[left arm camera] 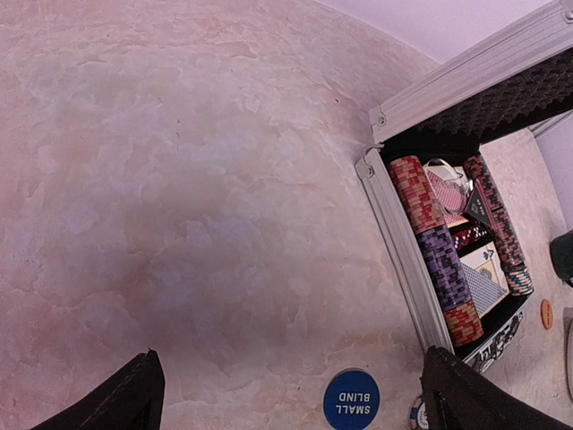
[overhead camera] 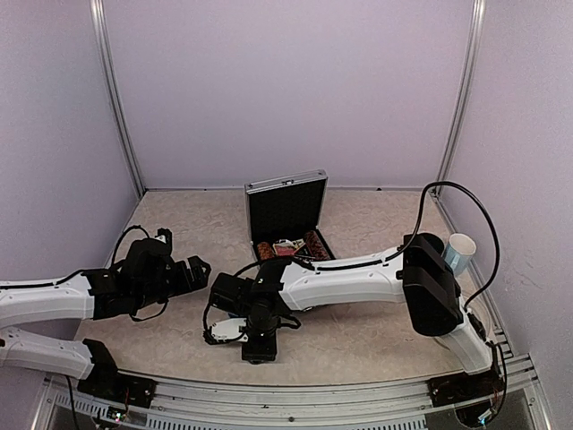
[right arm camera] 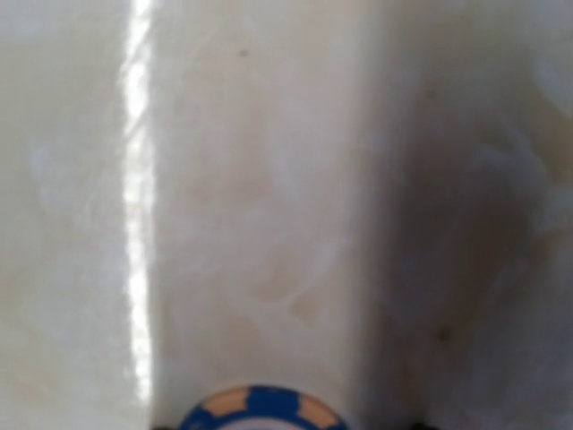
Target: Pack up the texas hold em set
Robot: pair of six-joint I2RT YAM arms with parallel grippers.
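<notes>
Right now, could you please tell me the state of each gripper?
Left gripper: open, empty.
Right gripper: at least partly open; whether it is moving cannot be told.

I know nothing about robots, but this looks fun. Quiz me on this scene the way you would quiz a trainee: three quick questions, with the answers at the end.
1. Which words are printed on the blue round button lying near the case?
A) BIG BLIND
B) SMALL BLIND
C) DEALER
2. True or false: the case's lid stands open, with chips and cards showing inside.
3. Fill in the blank: the left gripper has its jaws wide ____, with nothing between them.

Key: 1 B; 2 true; 3 open.
</notes>
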